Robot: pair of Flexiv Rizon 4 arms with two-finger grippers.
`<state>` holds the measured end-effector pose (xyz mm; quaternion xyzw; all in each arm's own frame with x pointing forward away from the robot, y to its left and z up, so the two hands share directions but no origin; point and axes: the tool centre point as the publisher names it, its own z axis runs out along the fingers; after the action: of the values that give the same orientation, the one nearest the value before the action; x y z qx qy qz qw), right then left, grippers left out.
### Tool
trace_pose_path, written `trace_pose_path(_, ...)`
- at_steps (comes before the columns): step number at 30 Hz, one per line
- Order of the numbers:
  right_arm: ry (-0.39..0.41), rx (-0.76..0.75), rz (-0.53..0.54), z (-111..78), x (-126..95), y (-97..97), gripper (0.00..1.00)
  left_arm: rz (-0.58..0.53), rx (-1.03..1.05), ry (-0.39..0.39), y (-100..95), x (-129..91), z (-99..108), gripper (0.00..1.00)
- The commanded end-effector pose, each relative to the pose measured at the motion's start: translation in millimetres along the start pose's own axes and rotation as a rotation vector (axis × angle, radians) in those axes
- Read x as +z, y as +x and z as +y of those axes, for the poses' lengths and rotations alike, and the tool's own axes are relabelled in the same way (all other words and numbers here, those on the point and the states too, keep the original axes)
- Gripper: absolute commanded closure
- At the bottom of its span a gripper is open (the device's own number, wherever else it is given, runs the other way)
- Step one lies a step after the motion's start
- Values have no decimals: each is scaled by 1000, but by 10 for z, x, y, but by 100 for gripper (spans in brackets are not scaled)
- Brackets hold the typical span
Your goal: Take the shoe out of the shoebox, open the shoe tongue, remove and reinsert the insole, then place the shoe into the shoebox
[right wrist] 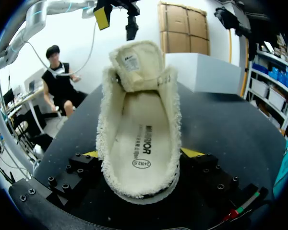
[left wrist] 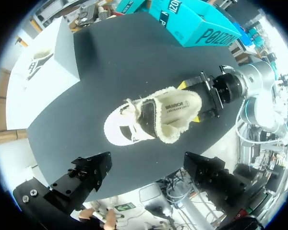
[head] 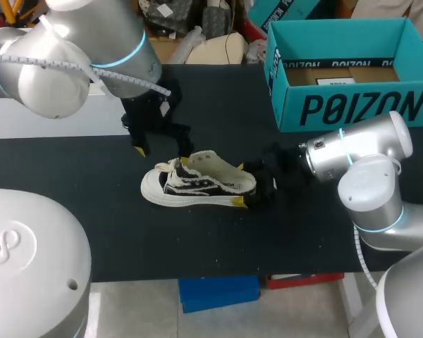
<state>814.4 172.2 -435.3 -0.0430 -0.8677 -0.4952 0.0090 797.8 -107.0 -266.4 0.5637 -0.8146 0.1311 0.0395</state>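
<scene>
Shoe (right wrist: 139, 129) heel sits clamped between the right fingers (right wrist: 91, 154), one yellow tip pressed against each side. Its sole is flat on the bench (head: 92, 162), the toe points to my left, and the insole (right wrist: 137, 143) lies inside. Left fingers (left wrist: 86, 175) hang spread wide above the shoe, touching nothing. Well apart, at the bench's far right, stands the open shoebox (head: 352, 105).

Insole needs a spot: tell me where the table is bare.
Bare: the front of the table before the shoe, and the stretch between shoe and shoebox. Crowded: around the shoe, heel clamped in the right gripper, left gripper open behind it.
</scene>
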Motion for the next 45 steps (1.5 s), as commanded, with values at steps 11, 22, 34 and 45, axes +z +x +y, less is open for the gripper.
trace_pose_path(11, 2, 1, -1, -9, 18, -4, 100, -241, -410, -237, 154, 91, -86, 0)
trace_pose_path(22, 2, 1, -1, -9, 18, -4, 100, -334, -458, 6, 115, 94, -87, 0)
trace_pose_path(34, 2, 1, -1, -9, 18, -4, 100, -361, -467, 172, 46, 241, -102, 0)
trace_pose_path(45, 2, 1, -1, -9, 18, -4, 100, -473, -476, 213, 6, 520, -204, 0)
